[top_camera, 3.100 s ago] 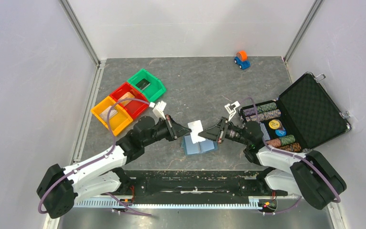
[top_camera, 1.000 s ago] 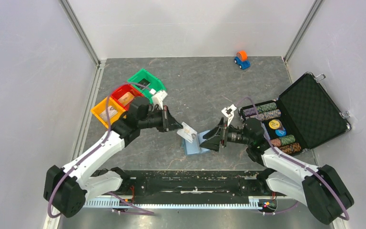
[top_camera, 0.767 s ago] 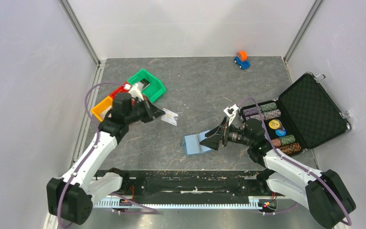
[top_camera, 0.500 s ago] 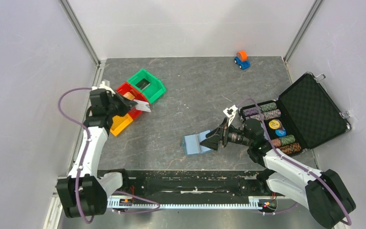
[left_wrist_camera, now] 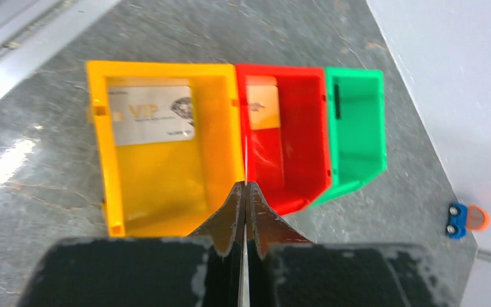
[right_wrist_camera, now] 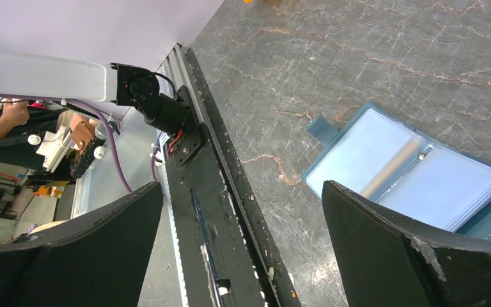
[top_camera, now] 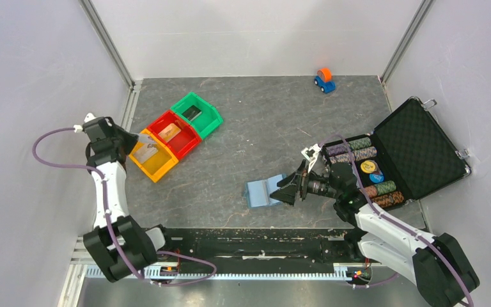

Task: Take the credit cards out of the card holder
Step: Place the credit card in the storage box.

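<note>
**Both arms at one moment.** The left gripper [top_camera: 132, 140] is held above the yellow bin [left_wrist_camera: 166, 176] near the left edge of the table [top_camera: 262, 121]. Its fingers are pressed together on a thin card [left_wrist_camera: 245, 163], which is seen edge-on over the wall shared with the red bin [left_wrist_camera: 294, 166]. A silver card [left_wrist_camera: 150, 115] is laid in the yellow bin and a tan card [left_wrist_camera: 262, 105] in the red bin; the green bin [left_wrist_camera: 358, 134] is set beside them. The card holder [top_camera: 261, 192] is spread open, pale blue inside, near the middle of the table's near edge. The right gripper [top_camera: 289, 189] is poised just over its right part, fingers wide apart and nothing between them. A black case [top_camera: 415, 147] is placed by the right edge.
</note>
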`<state>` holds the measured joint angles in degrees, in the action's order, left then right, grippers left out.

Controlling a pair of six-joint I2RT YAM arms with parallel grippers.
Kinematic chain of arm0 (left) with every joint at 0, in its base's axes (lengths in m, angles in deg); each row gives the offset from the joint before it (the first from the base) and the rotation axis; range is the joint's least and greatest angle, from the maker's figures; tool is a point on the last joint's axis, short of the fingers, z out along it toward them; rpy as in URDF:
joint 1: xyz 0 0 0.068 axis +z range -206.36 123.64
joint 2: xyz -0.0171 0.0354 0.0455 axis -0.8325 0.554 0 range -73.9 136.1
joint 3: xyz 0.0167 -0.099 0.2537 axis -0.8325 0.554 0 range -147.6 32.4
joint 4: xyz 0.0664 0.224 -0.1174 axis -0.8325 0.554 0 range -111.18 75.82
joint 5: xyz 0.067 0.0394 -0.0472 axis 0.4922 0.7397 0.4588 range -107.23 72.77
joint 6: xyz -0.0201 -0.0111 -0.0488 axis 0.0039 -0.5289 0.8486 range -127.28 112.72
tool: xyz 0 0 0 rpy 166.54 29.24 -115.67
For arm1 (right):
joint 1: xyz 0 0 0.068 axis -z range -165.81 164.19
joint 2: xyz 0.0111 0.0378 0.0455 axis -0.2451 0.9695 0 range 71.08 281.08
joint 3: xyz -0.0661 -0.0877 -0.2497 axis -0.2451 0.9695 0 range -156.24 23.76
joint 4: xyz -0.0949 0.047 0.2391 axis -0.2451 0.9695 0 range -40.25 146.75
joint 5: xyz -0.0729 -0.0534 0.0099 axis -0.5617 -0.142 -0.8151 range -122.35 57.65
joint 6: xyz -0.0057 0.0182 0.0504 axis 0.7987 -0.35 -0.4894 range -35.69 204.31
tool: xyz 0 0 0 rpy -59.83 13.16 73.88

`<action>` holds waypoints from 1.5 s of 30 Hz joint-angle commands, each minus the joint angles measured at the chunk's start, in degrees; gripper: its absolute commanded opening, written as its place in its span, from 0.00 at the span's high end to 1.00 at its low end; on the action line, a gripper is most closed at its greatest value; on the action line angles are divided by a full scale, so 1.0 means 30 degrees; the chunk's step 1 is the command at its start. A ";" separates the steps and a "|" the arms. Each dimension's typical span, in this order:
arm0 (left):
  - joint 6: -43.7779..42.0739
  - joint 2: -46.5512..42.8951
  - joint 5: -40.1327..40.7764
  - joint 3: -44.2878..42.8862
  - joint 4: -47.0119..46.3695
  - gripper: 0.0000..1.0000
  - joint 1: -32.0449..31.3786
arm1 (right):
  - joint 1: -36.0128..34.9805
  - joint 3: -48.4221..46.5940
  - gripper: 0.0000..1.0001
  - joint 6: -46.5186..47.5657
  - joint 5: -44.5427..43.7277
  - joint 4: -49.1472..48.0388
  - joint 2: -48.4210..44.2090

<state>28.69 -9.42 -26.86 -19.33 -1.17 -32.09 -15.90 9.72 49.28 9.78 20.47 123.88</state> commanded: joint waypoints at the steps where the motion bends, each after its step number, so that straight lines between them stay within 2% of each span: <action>1: -0.0560 0.1282 0.0846 -0.1098 -0.0114 0.98 0.1216 | 0.0074 -0.0027 0.02 0.0323 0.0005 -0.0725 -0.0430; 13: 0.0210 0.3772 0.1603 -0.0113 -0.3739 0.98 0.1661 | 0.0071 -0.0382 0.02 0.0338 -0.0123 -0.0411 -0.0743; 32: -0.0056 0.6777 0.1038 0.0070 -0.4531 0.97 0.1614 | 0.0090 -0.1061 0.02 0.1159 -0.1004 0.1263 -0.1270; 37: -0.0311 0.7004 0.1162 0.0000 -0.4619 0.94 0.1636 | 0.0112 -0.1011 0.02 0.1128 -0.1006 0.1259 -0.1329; 45: -0.0476 0.7085 0.1275 -0.0066 -0.4415 0.84 0.1607 | 0.0111 -0.0974 0.02 0.1187 -0.1150 0.1483 -0.1260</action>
<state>28.67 11.35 -23.43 -18.74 -12.76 -27.30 -15.79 9.09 51.62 7.22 25.46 120.73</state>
